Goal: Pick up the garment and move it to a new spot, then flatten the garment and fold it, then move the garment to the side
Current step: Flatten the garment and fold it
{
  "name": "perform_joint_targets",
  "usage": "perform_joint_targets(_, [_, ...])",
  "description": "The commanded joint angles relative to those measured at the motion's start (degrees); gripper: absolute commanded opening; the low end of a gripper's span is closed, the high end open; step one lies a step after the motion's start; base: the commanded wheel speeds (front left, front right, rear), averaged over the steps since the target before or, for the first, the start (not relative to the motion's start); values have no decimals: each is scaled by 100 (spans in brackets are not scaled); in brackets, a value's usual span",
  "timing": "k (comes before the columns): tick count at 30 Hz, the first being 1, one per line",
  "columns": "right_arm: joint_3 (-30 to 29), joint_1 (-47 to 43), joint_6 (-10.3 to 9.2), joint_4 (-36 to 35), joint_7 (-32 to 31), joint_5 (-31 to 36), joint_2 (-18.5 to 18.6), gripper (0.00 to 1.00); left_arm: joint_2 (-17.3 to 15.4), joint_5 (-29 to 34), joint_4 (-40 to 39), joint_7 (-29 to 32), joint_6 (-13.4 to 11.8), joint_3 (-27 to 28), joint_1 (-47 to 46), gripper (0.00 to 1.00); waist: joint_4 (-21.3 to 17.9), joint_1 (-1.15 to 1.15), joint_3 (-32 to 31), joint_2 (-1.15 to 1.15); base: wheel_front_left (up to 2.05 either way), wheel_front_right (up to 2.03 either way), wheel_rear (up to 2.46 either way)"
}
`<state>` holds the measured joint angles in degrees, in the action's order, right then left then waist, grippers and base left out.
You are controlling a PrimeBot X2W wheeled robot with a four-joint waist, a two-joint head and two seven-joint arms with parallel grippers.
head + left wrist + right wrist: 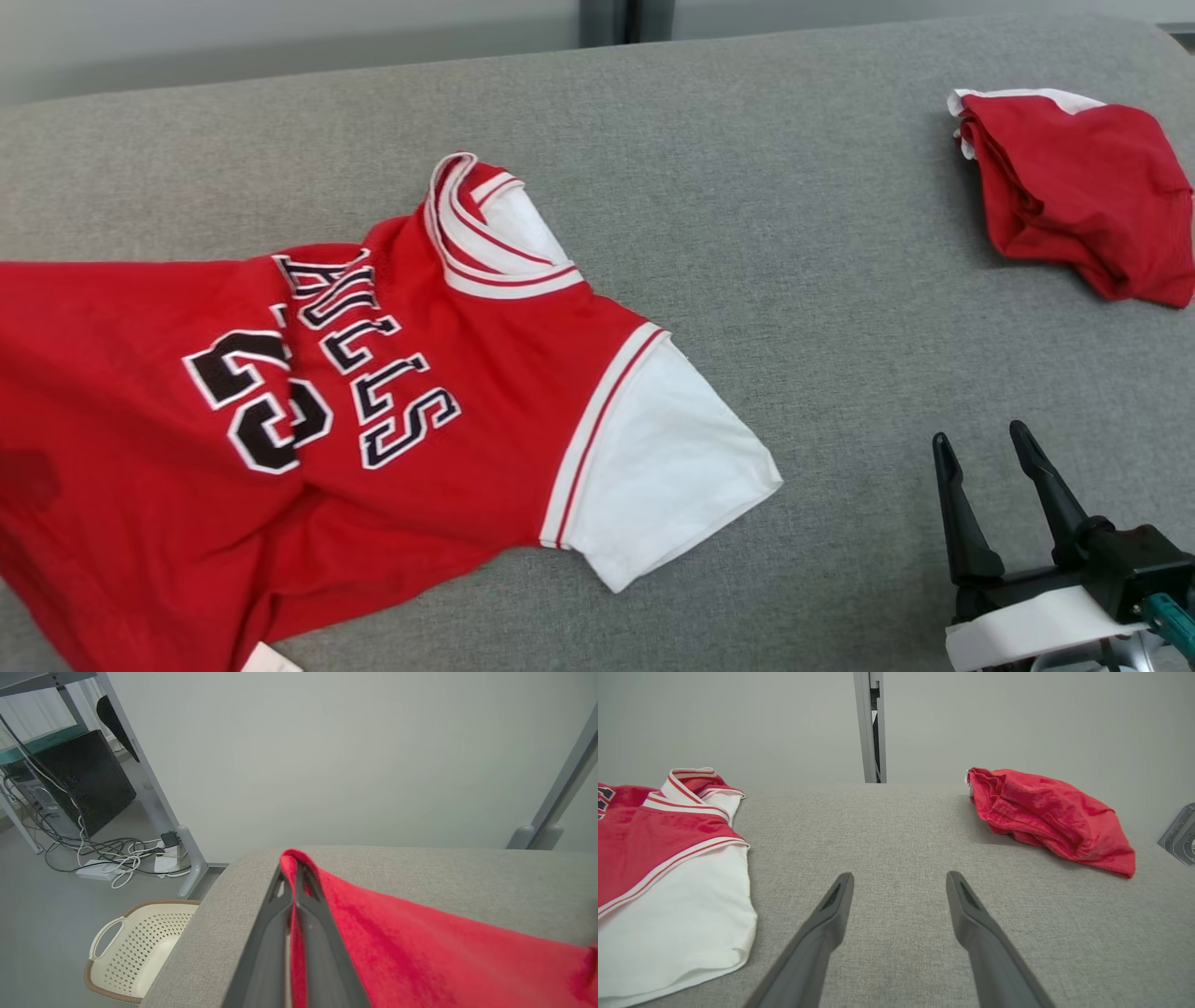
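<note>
The jersey (373,401) is lying on the left of the grey cushion (840,327), its length running left to right; the left gripper (294,877) is pinching its red edge, jaws closed; the right gripper (978,434) is hanging wide open and empty, right of the white sleeve (663,457).

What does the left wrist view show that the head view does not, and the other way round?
In the left wrist view: the left gripper, shut on the jersey's red edge; a basket and cables on the floor. In the head view: the open right gripper, the jersey's white sleeve and lettering, a second red garment at the far right. In both: the jersey and the grey surface.
</note>
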<state>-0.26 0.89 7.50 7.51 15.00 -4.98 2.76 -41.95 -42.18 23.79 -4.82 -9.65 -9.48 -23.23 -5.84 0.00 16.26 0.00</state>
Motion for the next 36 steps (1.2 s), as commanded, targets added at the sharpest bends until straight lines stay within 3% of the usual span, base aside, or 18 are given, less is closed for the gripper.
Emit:
perform_joint_targets(1, [-10,-4,-1,-26,27,-37,29,100,-41,25,202,23,58,-15,-139,28,-60,0,39,0,0,0,0])
perform_joint_targets(2, [-6,-10,-1,-18,28,-47,29,100,-78,62,318,19,97,-45,-193,38,-80,0,49,0,0,0,0])
perform_joint_targets(5, [-4,8,-1,3,27,-77,29,100,-95,121,682,-34,103,-87,-342,47,-105,0,61,0,0,0,0])
perform_joint_targets(6, [1,15,-1,6,27,-102,28,100,-75,110,803,-40,118,-91,-377,93,-111,0,57,0,0,0,0])
perform_joint_targets(7, [8,25,-1,9,27,-119,28,100,-66,112,919,-57,123,-93,-415,100,-117,0,50,0,0,0,0])
perform_joint_targets(12, [-22,38,-1,7,27,-134,29,100,-60,138,1204,-342,195,-64,-447,100,-108,0,-48,0,0,0,0])
perform_joint_targets(18, [-149,-91,-1,-25,27,-98,29,100,-43,214,960,-924,70,163,-55,100,35,0,-343,0,0,0,0])
perform_joint_targets(24, [-359,-265,-1,-64,27,-7,26,100,435,205,166,-1036,-92,445,696,100,390,0,-716,0,0,0,0])
perform_joint_targets(29, [-337,-297,-1,-37,27,129,30,100,702,68,212,-770,208,179,1019,100,606,0,-885,0,0,0,0])
perform_joint_targets(36, [-385,-357,-1,-47,27,181,30,100,707,-118,177,-230,451,-50,1333,100,713,0,-998,0,0,0,0])
